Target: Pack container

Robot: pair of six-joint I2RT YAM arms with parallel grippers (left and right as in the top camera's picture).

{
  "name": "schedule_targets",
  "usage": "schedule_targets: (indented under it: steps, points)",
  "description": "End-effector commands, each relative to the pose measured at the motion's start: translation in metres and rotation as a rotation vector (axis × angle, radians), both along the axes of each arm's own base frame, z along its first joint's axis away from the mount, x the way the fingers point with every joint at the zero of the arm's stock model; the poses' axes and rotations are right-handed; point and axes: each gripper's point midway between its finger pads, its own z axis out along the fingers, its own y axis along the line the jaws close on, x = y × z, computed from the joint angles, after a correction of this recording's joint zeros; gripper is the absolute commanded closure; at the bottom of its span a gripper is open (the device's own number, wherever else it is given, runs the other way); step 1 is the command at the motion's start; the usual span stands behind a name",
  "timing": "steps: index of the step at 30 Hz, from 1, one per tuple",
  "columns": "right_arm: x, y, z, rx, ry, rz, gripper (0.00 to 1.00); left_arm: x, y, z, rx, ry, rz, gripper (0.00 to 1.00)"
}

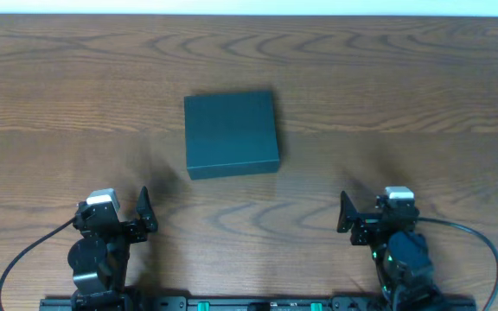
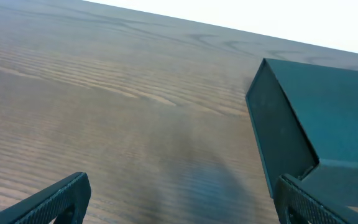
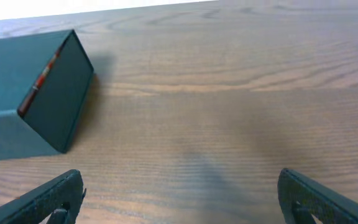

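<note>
The container [image 1: 232, 134] is a dark-teal square cardboard box, lid shut, lying flat in the middle of the wooden table. It shows at the right of the left wrist view [image 2: 316, 124] and at the left of the right wrist view [image 3: 30, 99], where a thin red-orange strip shows in the side seam. My left gripper [image 2: 182, 205] is open and empty, near the table's front edge, left of the box. My right gripper [image 3: 182, 199] is open and empty, near the front edge, right of the box. Both are apart from the box.
The wooden table [image 1: 405, 104] runs to a white wall at the back. Black cables trail from both grippers at the front edge.
</note>
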Motion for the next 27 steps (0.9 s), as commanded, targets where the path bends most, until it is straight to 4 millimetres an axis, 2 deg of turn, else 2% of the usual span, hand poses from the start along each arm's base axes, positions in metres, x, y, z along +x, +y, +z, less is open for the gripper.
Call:
schedule_targets:
  steps: [1, 8, 27]
  points:
    - [-0.001, -0.003, -0.005, -0.01, -0.018, -0.007, 0.01, 0.0, 0.003, -0.009, -0.011, 0.016, 0.02, 0.05]
    - [-0.001, -0.004, 0.008, -0.038, -0.085, 0.007, 0.01, 0.0, 0.003, -0.009, -0.01, 0.016, 0.02, 0.05]
    - [-0.001, -0.003, 0.008, -0.036, -0.083, 0.012, 0.01, 0.0, 0.003, -0.009, -0.011, 0.016, 0.021, 0.05]
